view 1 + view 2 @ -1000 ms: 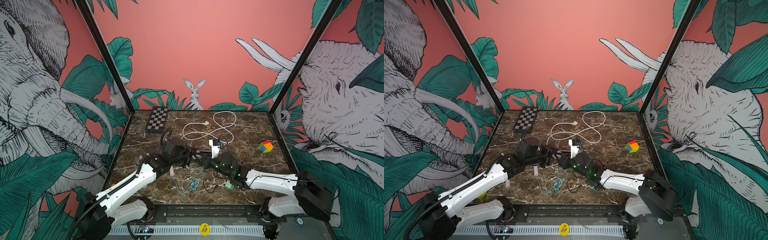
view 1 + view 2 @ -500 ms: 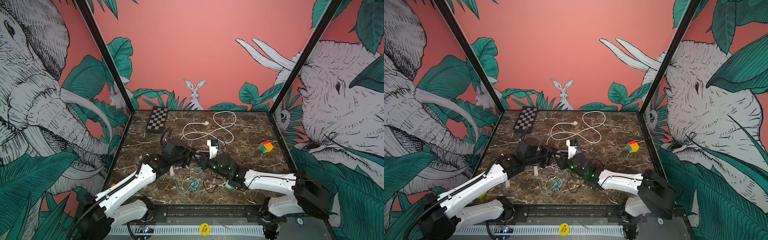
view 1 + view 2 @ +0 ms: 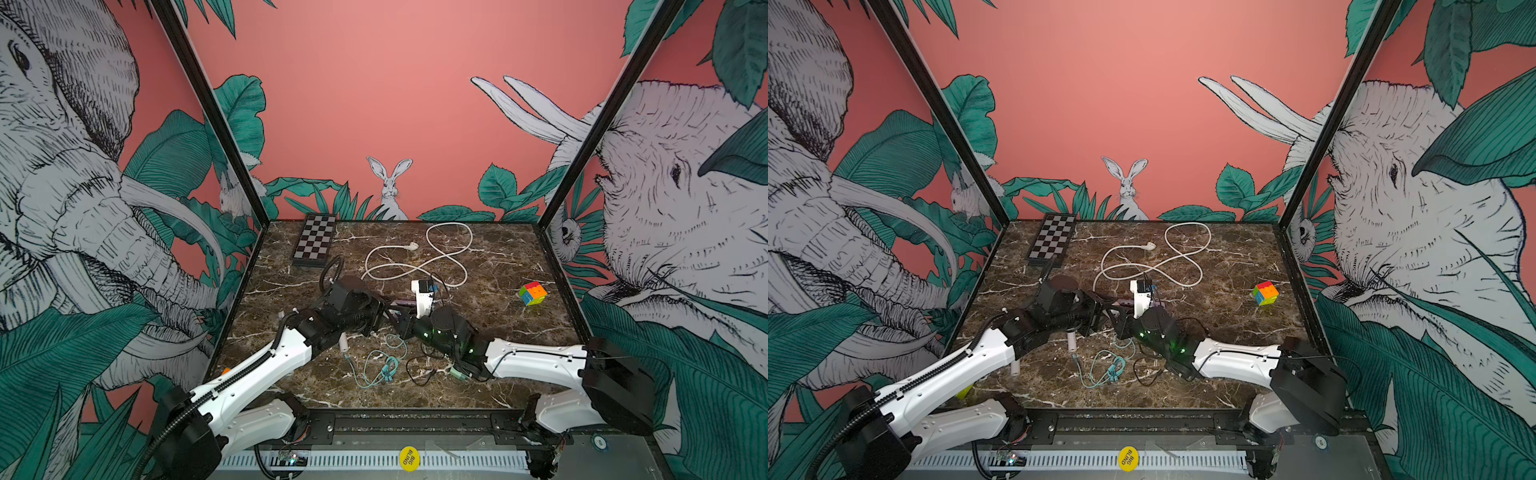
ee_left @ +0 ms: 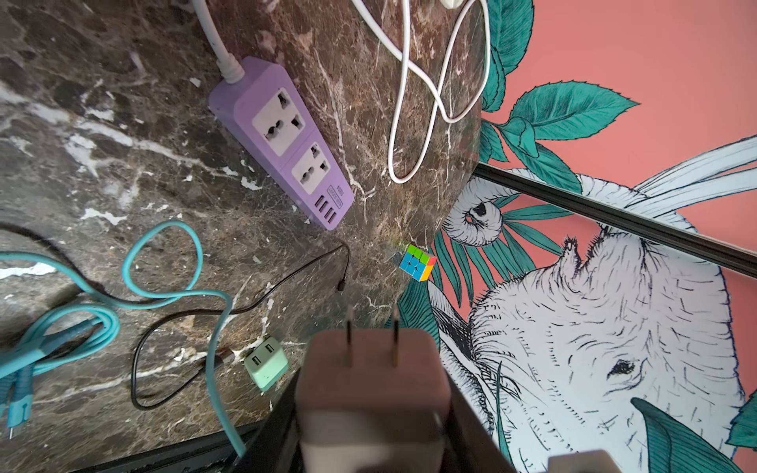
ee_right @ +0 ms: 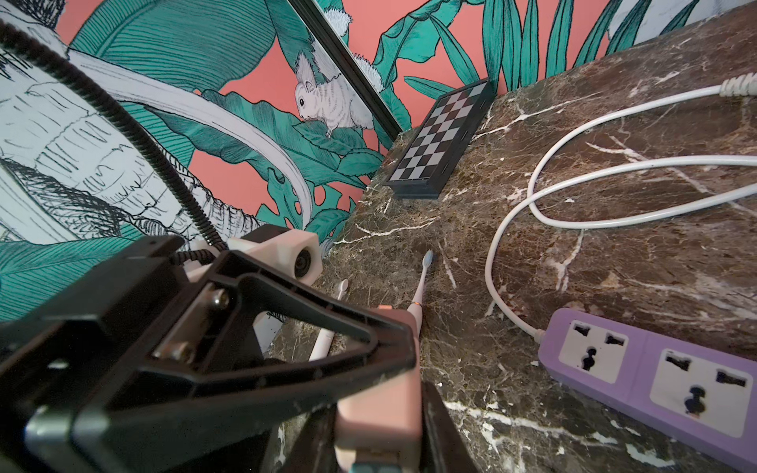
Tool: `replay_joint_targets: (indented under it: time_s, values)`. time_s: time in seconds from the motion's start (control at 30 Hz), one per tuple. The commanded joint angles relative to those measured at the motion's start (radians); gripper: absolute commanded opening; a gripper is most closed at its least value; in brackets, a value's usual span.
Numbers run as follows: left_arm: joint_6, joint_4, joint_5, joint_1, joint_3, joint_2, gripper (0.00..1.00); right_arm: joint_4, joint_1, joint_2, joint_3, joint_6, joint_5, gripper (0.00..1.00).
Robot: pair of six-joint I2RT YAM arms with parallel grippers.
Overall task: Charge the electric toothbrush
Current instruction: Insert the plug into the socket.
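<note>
Pink adapter (image 4: pixel 370 393), clenched in the left pincer (image 3: pixel 384 312), sat within the right pincer (image 5: pixel 379 430), grip unclear: seemingly a handover, before its prongs needed aligning with the purple strip (image 4: pixel 282 143) ahead.

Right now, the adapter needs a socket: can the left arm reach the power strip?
Probably yes: the power strip lies close ahead of the left gripper, only a black cable between; but the right gripper also clasps its adapter.

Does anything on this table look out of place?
Yes. The purple power strip has its white cord looped across the back of the table, and the cord's plug lies loose there, in no socket. The strip probably has no power. The teal cable and black cable also cross in a tangle.
</note>
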Motion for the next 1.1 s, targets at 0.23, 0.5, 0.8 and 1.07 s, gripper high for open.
replay_joint_targets:
  time_s: [0.23,0.5,0.8,1.07]
  values:
    - [-0.015,0.063,-0.005,0.002,-0.014,-0.033,0.0,0.049,0.005,0.005,0.017,0.028,0.011,0.02]
    - [0.005,0.072,-0.036,0.001,-0.009,-0.043,0.45,0.009,-0.001,-0.027,0.016,0.009,0.047,0.0]
    - [0.065,-0.057,-0.034,0.057,-0.012,-0.099,0.77,-0.208,-0.089,-0.108,0.007,-0.043,0.021,0.0]
    - [0.553,-0.57,-0.021,0.292,0.182,-0.095,0.99,-0.852,-0.185,-0.12,0.287,-0.398,-0.077,0.0]
